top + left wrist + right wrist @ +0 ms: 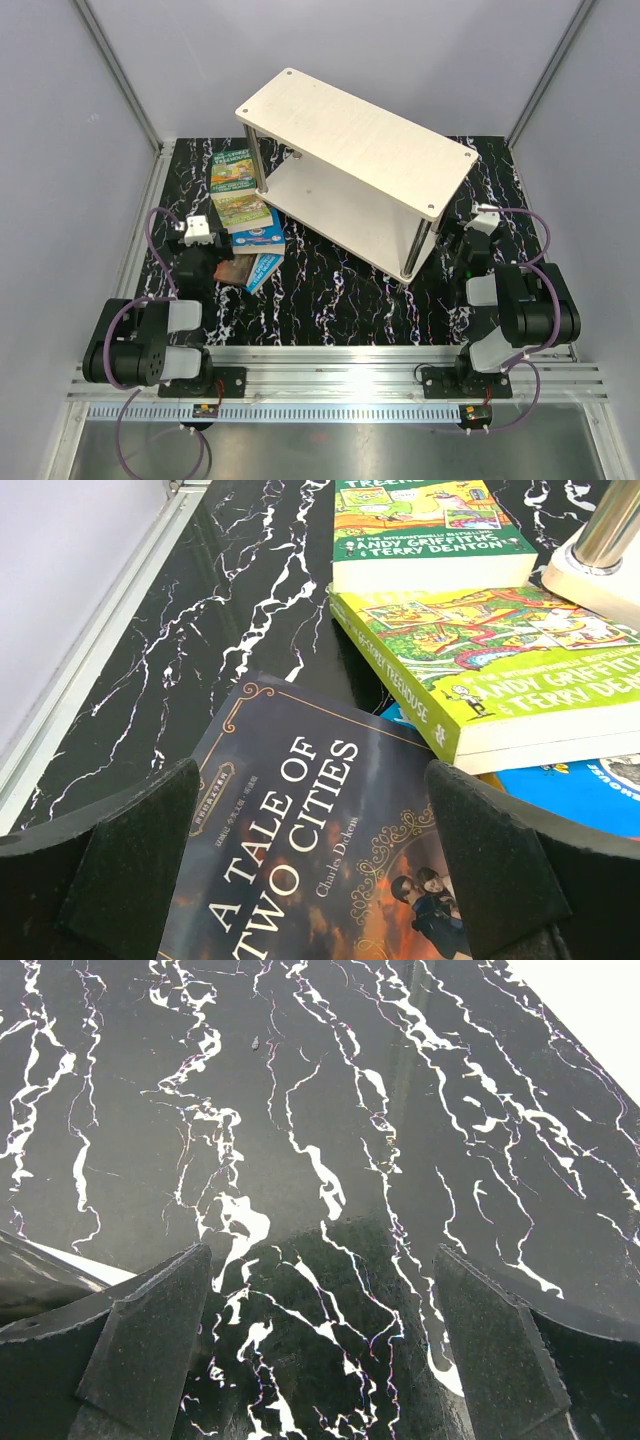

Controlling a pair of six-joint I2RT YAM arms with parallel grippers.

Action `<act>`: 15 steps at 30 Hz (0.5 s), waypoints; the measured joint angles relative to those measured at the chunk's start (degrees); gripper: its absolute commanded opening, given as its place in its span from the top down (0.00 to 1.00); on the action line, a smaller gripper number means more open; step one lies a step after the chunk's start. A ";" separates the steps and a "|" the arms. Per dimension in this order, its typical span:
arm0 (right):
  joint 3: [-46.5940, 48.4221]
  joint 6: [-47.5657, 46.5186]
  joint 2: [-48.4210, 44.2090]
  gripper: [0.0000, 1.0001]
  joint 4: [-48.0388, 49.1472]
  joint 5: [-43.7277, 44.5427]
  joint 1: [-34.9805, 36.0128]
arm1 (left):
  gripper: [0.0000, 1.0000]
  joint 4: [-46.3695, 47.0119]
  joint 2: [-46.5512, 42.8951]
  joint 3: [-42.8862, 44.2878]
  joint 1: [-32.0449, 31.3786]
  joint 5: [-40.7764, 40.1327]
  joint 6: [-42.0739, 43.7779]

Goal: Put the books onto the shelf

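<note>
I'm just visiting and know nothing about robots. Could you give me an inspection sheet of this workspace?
Surface: black table with white veining.
Job's things: books piled left of the shelf, dark book nearest the front; no book seen on the shelf.
Clutter: nothing seen.
Hands: left hand open above the dark book; right hand open over bare table; neither holds anything.
Cables: purple cables loop at left and right.
Surroundings: pale walls, metal rail at near edge.

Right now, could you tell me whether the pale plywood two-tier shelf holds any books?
Empty, where visible: the shelf shows bare boards; the books lie beside it.
</note>
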 measured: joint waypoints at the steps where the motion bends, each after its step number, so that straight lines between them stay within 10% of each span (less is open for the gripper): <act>1: 0.00 0.00 0.00 0.00 0.00 0.00 0.00 | 0.01 0.02 0.00 0.02 0.00 0.00 0.00; 15: 0.22 1.38 -9.55 0.00 -8.15 3.34 0.02 | 0.01 0.02 0.00 0.00 0.09 0.07 0.00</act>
